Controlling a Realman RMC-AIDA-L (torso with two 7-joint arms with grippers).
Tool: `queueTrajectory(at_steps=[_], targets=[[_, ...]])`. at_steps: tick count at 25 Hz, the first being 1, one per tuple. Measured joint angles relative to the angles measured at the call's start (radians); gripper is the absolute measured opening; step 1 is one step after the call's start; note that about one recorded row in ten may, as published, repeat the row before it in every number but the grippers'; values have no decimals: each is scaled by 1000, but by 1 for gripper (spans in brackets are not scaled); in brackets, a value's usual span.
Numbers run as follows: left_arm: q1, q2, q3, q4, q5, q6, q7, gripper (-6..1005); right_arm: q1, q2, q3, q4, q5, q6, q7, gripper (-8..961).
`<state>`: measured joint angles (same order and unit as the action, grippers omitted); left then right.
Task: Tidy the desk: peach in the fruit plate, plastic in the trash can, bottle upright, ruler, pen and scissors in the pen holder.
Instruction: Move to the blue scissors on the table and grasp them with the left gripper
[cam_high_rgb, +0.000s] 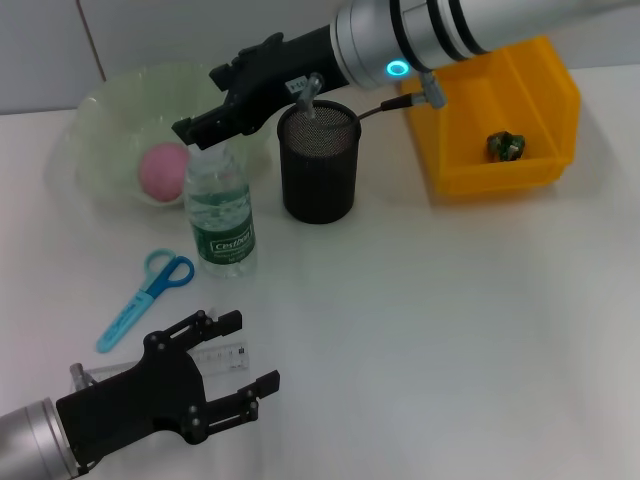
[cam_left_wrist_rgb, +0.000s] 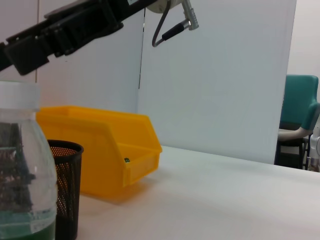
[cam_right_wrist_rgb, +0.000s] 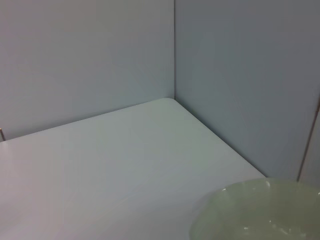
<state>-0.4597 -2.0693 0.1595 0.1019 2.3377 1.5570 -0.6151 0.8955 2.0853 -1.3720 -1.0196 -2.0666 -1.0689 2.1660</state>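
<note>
The clear water bottle (cam_high_rgb: 221, 215) stands upright beside the black mesh pen holder (cam_high_rgb: 318, 160); both also show in the left wrist view, bottle (cam_left_wrist_rgb: 20, 165) and holder (cam_left_wrist_rgb: 65, 190). My right gripper (cam_high_rgb: 192, 128) hovers just above the bottle cap. The pink peach (cam_high_rgb: 162, 170) lies in the pale green fruit plate (cam_high_rgb: 110, 100). Blue scissors (cam_high_rgb: 150, 292) lie on the table near the left front. My left gripper (cam_high_rgb: 245, 352) is open and low over the clear ruler (cam_high_rgb: 222, 356). A grey tip (cam_high_rgb: 312, 92) shows at the holder's rim; I cannot tell if it is the pen.
The yellow bin (cam_high_rgb: 500, 110) at the back right holds a crumpled green piece of plastic (cam_high_rgb: 505, 146); the bin also shows in the left wrist view (cam_left_wrist_rgb: 100, 150). The right arm (cam_high_rgb: 420, 40) spans above the holder. The plate's rim (cam_right_wrist_rgb: 260, 210) fills a corner of the right wrist view.
</note>
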Motion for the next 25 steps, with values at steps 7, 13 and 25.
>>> queueTrajectory(at_steps=[7,13,25], targets=[[0,0,0,1,0,0,0,809,-66,-1,-4,-127,19,1,-8,837],[8,3,-1,1,-5,1,0,809,-230,-2,-17,-353,98,-8,-30,836],[26,5,-34,22,-9,26,-15,809,-747,-4,23,-492,540,-224,-485,835]])
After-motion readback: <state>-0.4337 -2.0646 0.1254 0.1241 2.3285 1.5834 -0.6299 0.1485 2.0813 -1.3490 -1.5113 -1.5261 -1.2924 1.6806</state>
